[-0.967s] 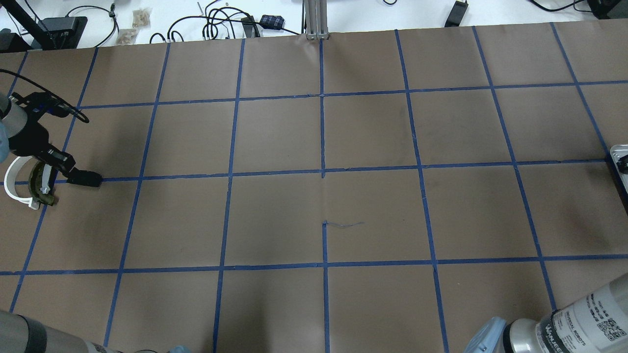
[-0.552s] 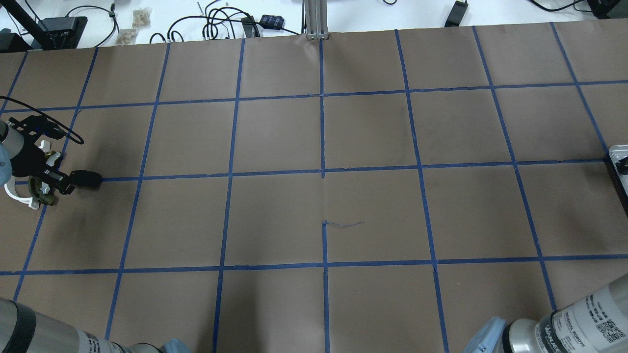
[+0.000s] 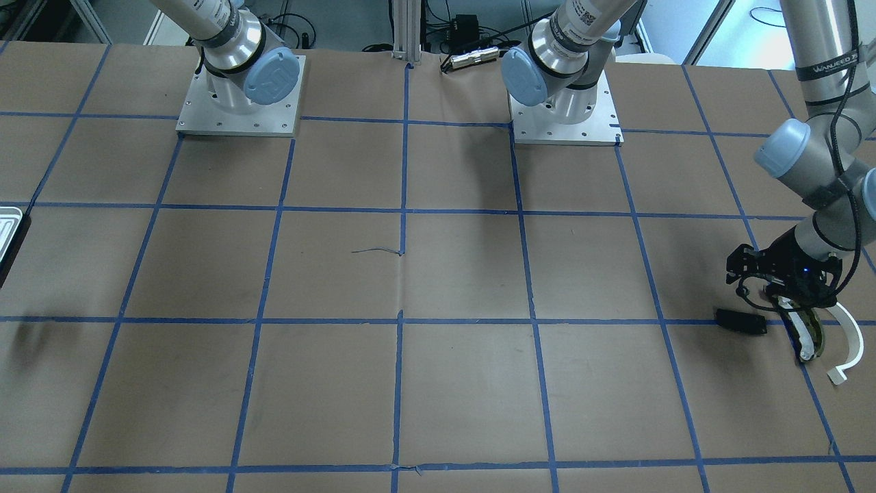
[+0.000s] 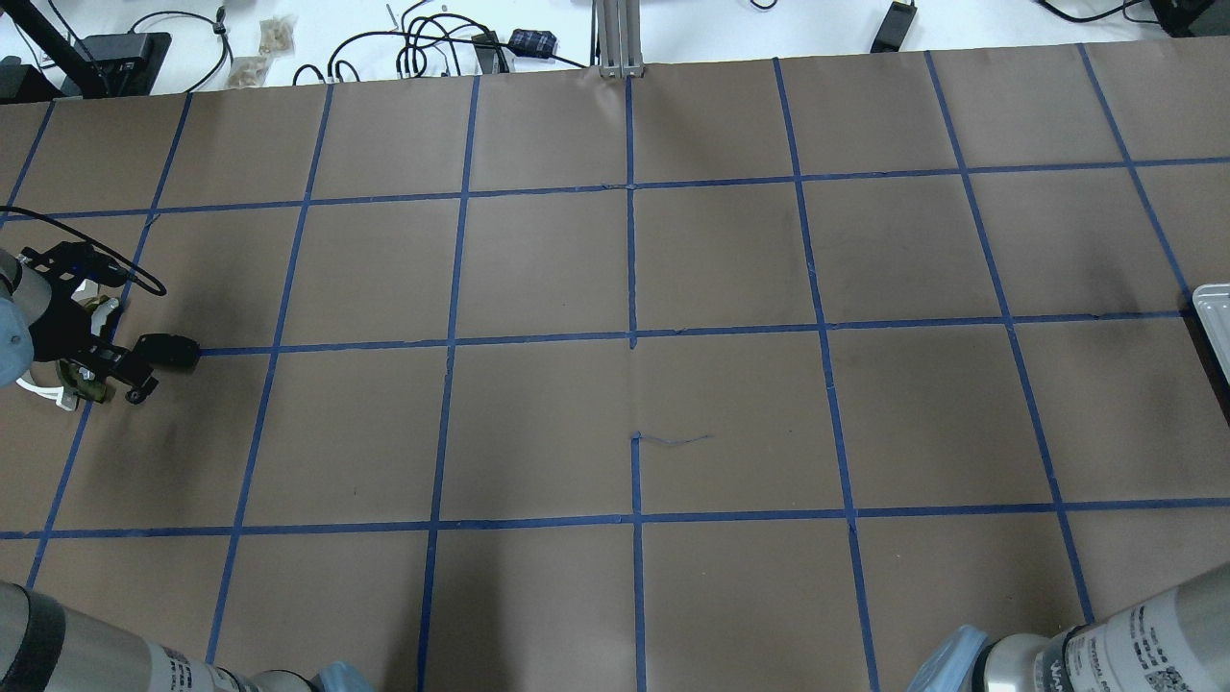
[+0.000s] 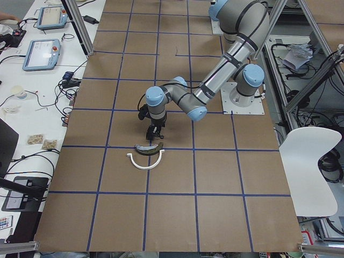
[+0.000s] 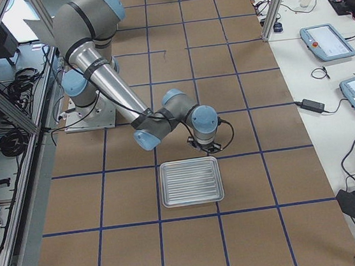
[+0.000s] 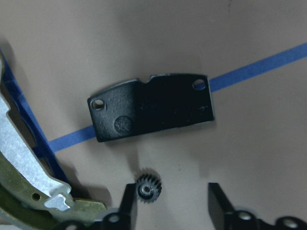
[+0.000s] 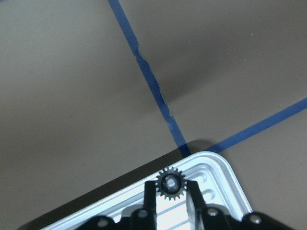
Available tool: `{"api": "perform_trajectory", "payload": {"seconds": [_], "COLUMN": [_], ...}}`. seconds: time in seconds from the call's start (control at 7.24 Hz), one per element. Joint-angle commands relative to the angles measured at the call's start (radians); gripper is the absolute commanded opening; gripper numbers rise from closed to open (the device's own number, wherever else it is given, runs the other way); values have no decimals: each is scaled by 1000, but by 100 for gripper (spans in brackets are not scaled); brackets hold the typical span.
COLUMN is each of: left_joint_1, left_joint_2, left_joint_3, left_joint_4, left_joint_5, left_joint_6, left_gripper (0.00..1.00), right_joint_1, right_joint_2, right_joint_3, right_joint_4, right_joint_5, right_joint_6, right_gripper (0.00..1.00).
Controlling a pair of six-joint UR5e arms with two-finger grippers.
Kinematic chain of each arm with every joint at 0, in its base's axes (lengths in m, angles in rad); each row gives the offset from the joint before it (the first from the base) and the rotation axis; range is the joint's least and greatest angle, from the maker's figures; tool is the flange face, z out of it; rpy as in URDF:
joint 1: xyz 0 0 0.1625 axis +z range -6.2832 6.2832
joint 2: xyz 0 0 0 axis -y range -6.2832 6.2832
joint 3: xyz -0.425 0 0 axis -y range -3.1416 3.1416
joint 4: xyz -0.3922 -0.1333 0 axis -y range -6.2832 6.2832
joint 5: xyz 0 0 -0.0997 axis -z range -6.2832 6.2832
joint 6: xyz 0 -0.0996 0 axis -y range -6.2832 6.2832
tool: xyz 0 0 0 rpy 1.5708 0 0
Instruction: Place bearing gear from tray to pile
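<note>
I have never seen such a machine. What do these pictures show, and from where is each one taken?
One robot's left arm and right arm stand at a table covered with brown paper. Four pictures come from fixed cameras: opposite the robot, overhead, and at each table end. Two come from cameras on the wrists. The left gripper is open; a small gear lies between its fingers, beside a black plate, an olive curved piece and a white arc. The right gripper, over a corner of the metal tray, is shut on a second gear.

Brown paper [image 4: 538, 269] lies flat under a blue tape grid [image 4: 631, 259], a white chair [image 5: 310, 164] standing nearby.
</note>
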Motion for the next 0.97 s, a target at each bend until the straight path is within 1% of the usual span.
{"api": "perform_trajectory", "payload": {"seconds": [0.0, 0.14, 0.28, 0.41, 0.55, 0.69, 0.83], "left_joint_1": [-41, -128, -214, -265, -322, -388, -443], "left_joint_2": [48, 68, 76, 58, 58, 59, 55], "left_joint_3": [44, 131, 221, 277, 296, 294, 294], "left_joint_4": [-50, -185, -333, -366, -397, -400, -400], "left_joint_5": [-5, -1, -14, -17, -34, -141, -163], "left_joint_6": [-103, -204, -349, -425, -549, -697, -822], "left_gripper": [100, 100, 100, 100, 100, 100, 100], "right_joint_1": [118, 196, 300, 407, 505, 614, 732], "right_joint_2": [-150, -225, -281, -310, -336, -347, -343], "right_joint_3": [0, 0, -5, -9, -9, -9, -9], "right_joint_4": [150, 229, 274, 305, 318, 319, 313], "right_joint_5": [-35, -35, -38, -68, -67, -67, -67], "right_joint_6": [207, 355, 504, 671, 843, 1028, 1226], "right_gripper": [16, 16, 16, 16, 16, 16, 17]}}
